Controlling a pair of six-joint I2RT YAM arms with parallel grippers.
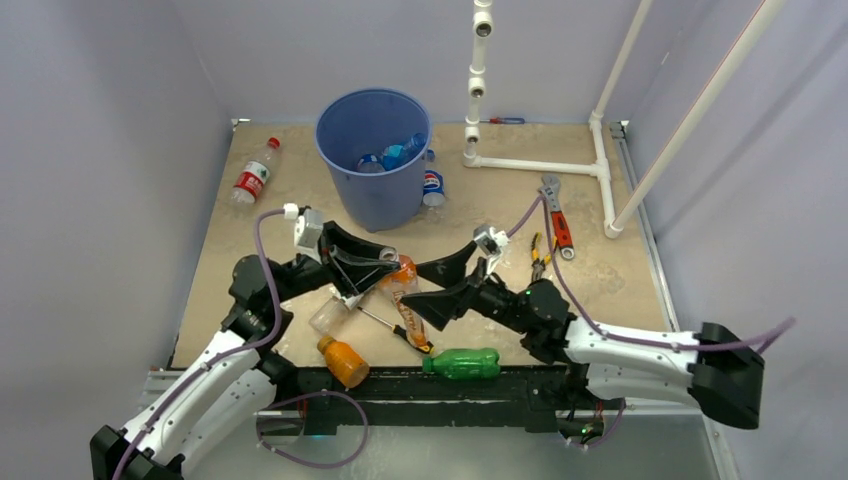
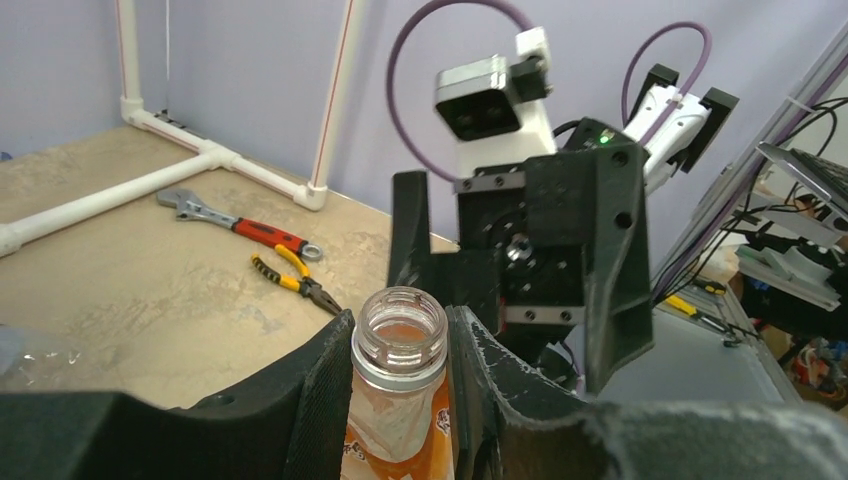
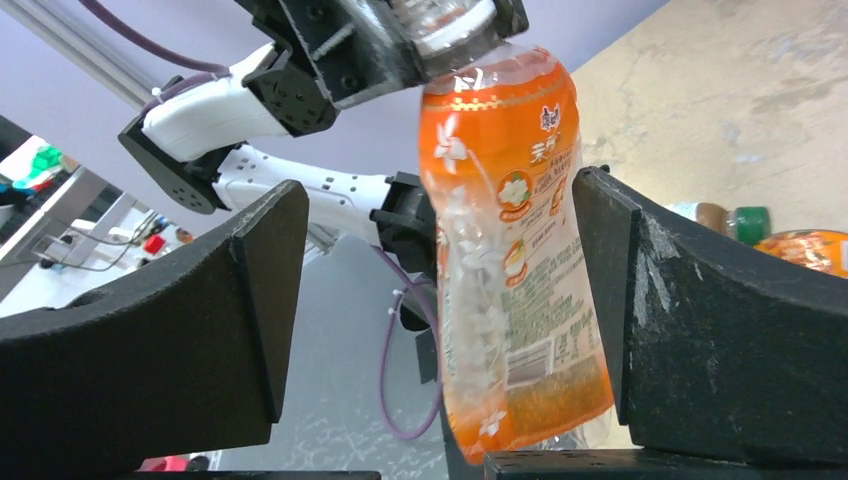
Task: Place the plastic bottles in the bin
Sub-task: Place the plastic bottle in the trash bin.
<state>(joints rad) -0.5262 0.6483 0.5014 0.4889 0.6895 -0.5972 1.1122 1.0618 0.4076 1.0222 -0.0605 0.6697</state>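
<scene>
Orange-labelled capless bottle [image 3: 510, 250], neck clamped by left tool [image 2: 400, 365]; right tool [image 3: 440, 300] gapes wide around its body.

The orange bottle [image 3: 510, 250], centre frame, carries a label with white Chinese characters and fine print, all too blurred to read. The blue-labelled bottle beside the bin reads "PEPSI".

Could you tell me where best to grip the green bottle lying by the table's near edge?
Probably across the middle of the green bottle, coming down from above. It lies on its side, running left to right with its cap to the left, so a front-to-back pinch would span its round body. The tapered neck looks likelier to slip.
</scene>
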